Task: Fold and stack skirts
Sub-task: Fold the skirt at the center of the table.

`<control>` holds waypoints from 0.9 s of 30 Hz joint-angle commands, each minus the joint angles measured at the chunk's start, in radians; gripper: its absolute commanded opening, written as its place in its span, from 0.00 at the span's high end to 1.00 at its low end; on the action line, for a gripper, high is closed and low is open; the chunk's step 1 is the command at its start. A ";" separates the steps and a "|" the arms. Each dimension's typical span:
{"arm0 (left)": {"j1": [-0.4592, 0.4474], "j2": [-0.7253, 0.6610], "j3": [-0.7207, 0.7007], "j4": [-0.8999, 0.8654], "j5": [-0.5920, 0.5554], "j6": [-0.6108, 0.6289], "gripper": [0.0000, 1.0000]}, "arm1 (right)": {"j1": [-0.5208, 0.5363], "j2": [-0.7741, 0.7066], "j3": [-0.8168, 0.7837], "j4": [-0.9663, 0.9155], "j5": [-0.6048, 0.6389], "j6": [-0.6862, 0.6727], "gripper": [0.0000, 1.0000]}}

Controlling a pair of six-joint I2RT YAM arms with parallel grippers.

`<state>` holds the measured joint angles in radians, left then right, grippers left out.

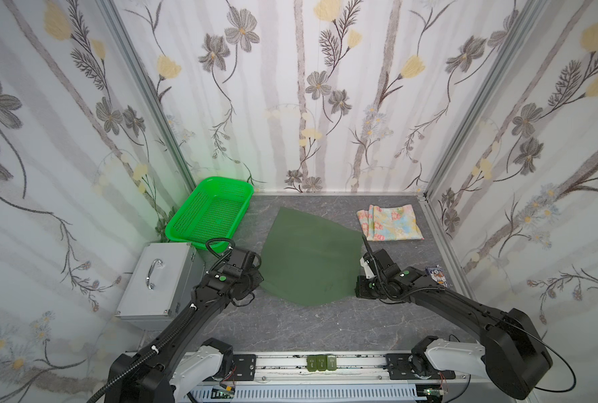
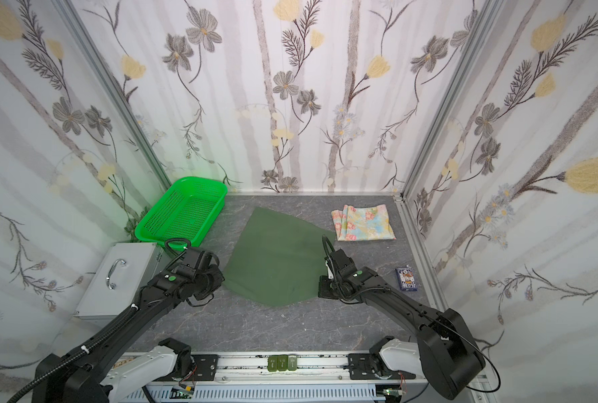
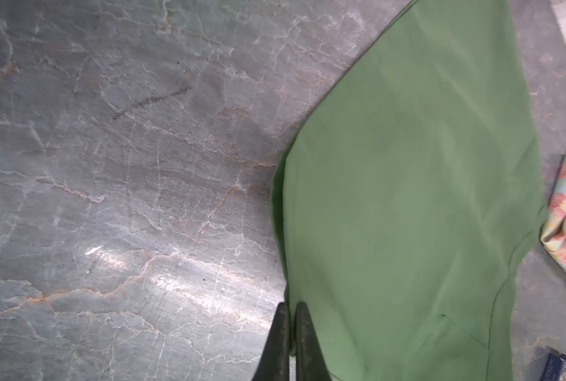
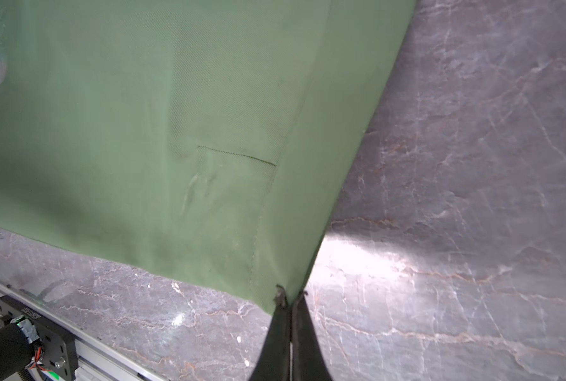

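Gripping dark green skirt (image 1: 308, 258), flat mid-table, by near edges.
Clamped on it with left gripper (image 3: 291, 311), right gripper (image 4: 291, 306); done with floral skirt (image 1: 390, 223), folded far right; green fold, stacking to do.

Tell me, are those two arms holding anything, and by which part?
Both hold the dark green skirt: the right jaws pinch a corner of its hem, and the left jaws appear shut on its opposite edge.
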<state>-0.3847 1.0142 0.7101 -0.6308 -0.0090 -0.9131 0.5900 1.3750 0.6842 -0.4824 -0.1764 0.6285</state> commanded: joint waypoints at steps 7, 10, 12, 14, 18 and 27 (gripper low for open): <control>-0.048 -0.125 0.098 -0.186 -0.084 -0.029 1.00 | 0.103 -0.181 -0.053 -0.063 0.056 0.141 1.00; -0.069 -0.167 0.117 -0.229 -0.100 -0.047 1.00 | 0.154 -0.233 -0.073 -0.077 0.071 0.187 1.00; -0.083 -0.190 0.137 -0.267 -0.120 -0.056 1.00 | 0.198 -0.257 -0.085 -0.075 0.079 0.225 1.00; -0.092 -0.212 0.159 -0.304 -0.139 -0.062 1.00 | 0.250 -0.265 -0.089 -0.076 0.096 0.257 1.00; -0.096 -0.250 0.211 -0.375 -0.168 -0.068 1.00 | 0.350 -0.264 -0.086 -0.067 0.124 0.323 1.00; -0.095 -0.134 0.349 -0.414 -0.201 -0.006 1.00 | 0.382 -0.298 -0.085 0.009 0.073 0.403 1.00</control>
<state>-0.4808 0.8352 1.0214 -1.0317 -0.1642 -0.9585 0.9844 1.0832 0.5823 -0.5262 -0.0978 0.9901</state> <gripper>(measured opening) 0.052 0.049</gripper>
